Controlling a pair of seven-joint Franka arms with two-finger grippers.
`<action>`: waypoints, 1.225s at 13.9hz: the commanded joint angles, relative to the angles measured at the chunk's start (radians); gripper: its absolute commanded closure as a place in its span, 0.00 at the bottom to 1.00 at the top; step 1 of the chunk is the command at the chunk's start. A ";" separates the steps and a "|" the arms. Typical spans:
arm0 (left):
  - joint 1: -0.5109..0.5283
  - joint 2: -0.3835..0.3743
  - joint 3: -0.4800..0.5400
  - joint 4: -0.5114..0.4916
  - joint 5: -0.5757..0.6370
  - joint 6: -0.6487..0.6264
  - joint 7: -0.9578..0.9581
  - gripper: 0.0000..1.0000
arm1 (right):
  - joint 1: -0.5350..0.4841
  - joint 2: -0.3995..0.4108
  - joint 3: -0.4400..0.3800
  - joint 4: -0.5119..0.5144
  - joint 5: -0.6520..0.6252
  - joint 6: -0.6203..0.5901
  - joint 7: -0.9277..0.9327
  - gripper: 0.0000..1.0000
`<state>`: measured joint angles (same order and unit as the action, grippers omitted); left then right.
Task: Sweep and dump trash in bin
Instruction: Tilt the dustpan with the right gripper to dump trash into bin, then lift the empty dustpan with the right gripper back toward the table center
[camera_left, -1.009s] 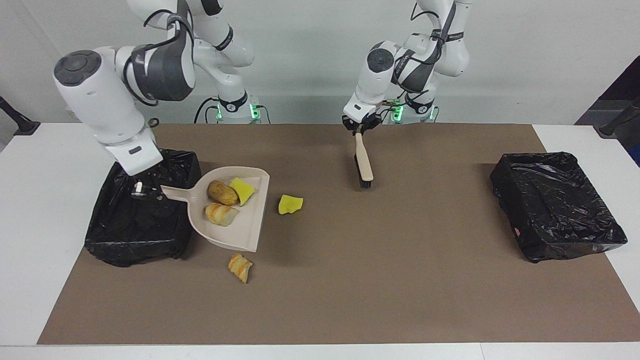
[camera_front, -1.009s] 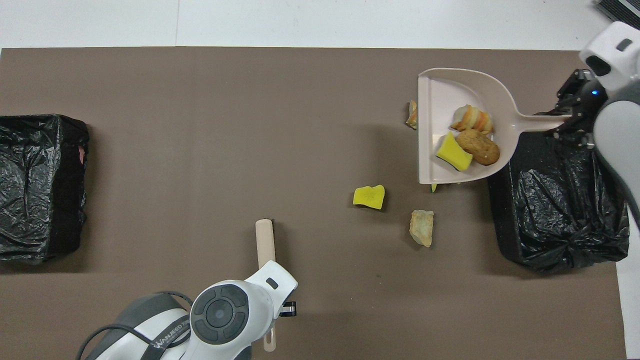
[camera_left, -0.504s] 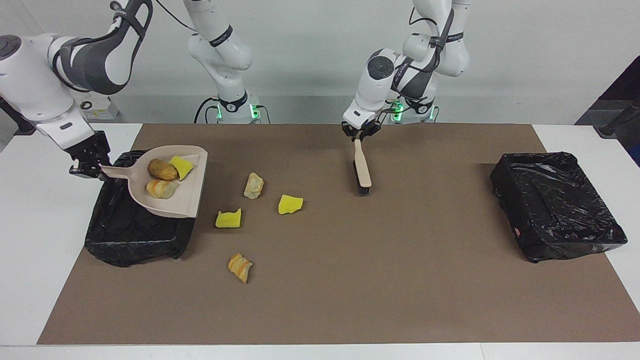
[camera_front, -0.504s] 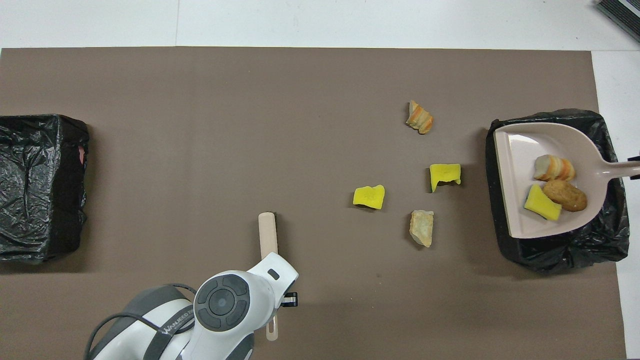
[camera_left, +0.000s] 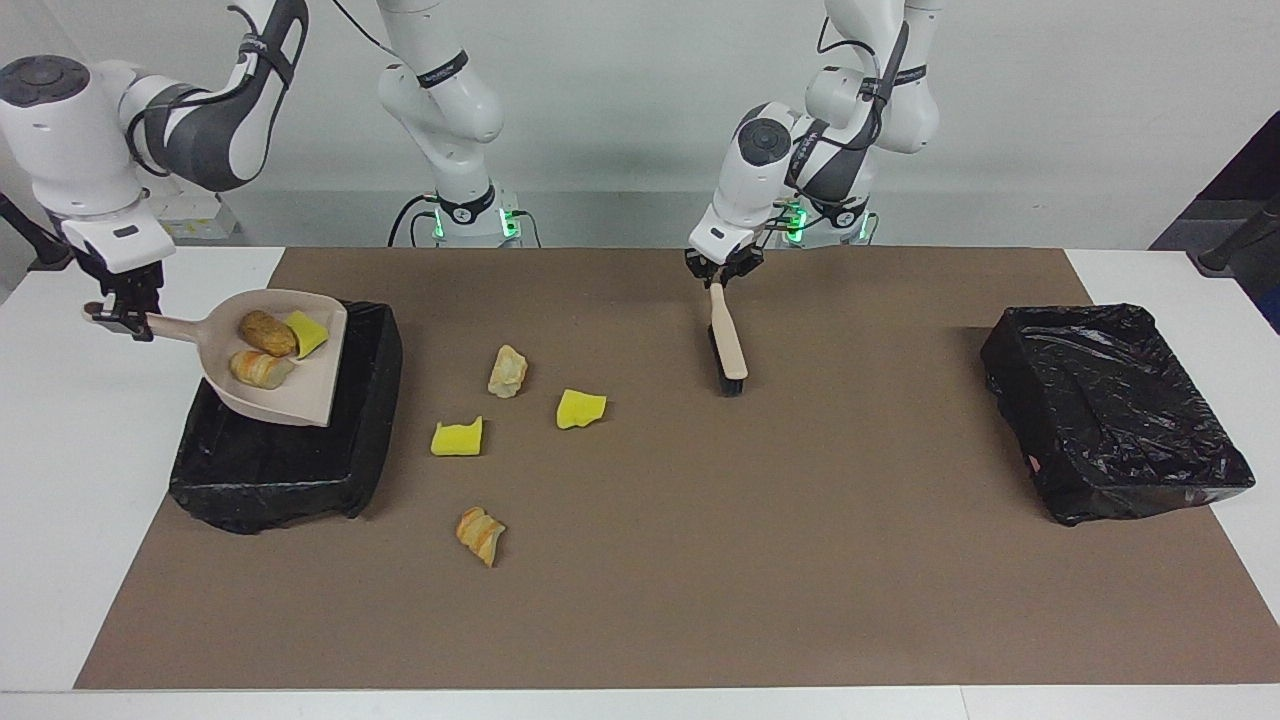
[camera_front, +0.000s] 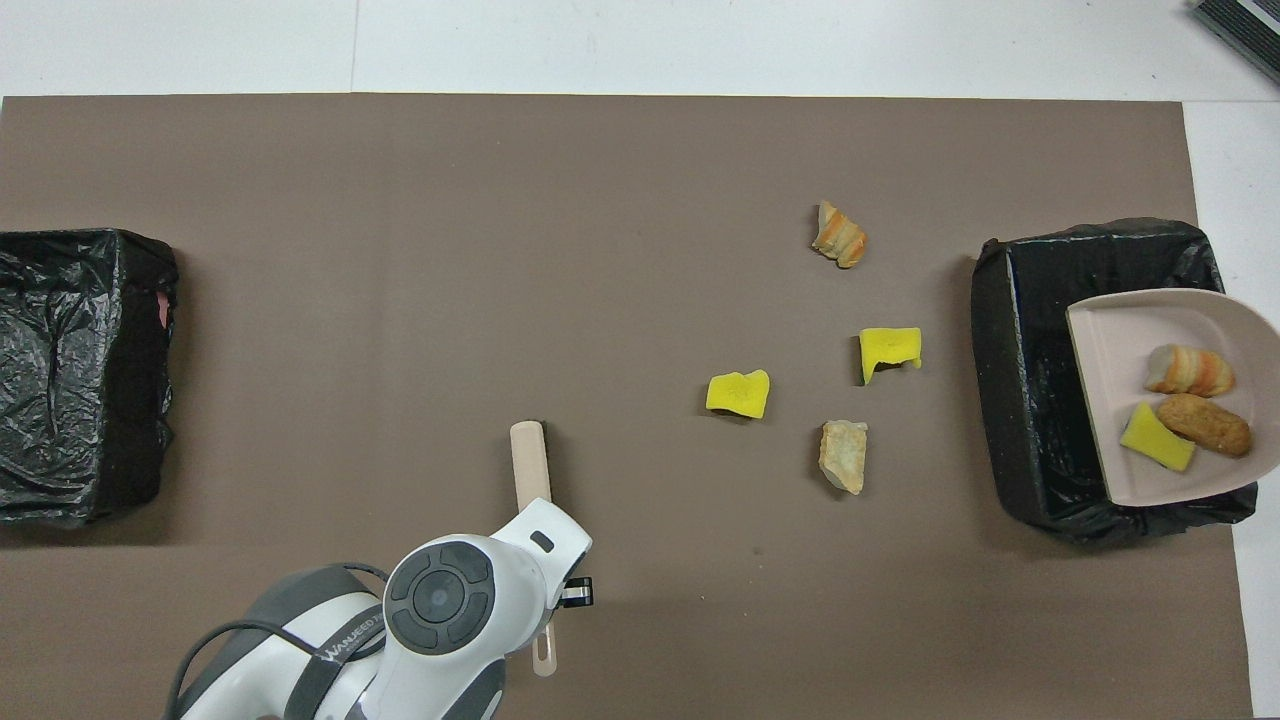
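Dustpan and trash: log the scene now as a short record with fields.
dustpan: held up over the bin at the right arm's end, tilted
in dustpan: three pieces, one yellow, two tan-orange
on mat: four pieces, two yellow, two tan-orange
right gripper: shut on dustpan handle
left gripper: shut on brush handle, bristles at the mat
second bin: at the left arm's end, no trash seen in it

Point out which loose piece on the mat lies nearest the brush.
The yellow chunk nearest the brush; the other yellow chunk and the two bread-like lumps lie closer to the bin.
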<state>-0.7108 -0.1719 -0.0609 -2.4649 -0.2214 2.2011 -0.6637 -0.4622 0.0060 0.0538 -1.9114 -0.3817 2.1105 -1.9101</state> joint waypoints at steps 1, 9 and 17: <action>0.002 -0.001 -0.004 0.006 -0.015 0.003 -0.007 1.00 | 0.034 -0.044 0.012 -0.067 -0.174 0.026 0.138 1.00; 0.010 0.000 -0.004 0.006 -0.015 0.005 -0.010 0.74 | 0.167 -0.070 0.012 -0.089 -0.498 -0.035 0.356 1.00; 0.013 0.006 -0.002 0.026 -0.015 -0.010 0.004 0.02 | 0.231 -0.101 0.021 -0.046 -0.629 -0.145 0.402 1.00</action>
<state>-0.7108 -0.1719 -0.0600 -2.4627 -0.2219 2.2027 -0.6686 -0.2287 -0.0721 0.0676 -1.9634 -0.9744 1.9815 -1.5032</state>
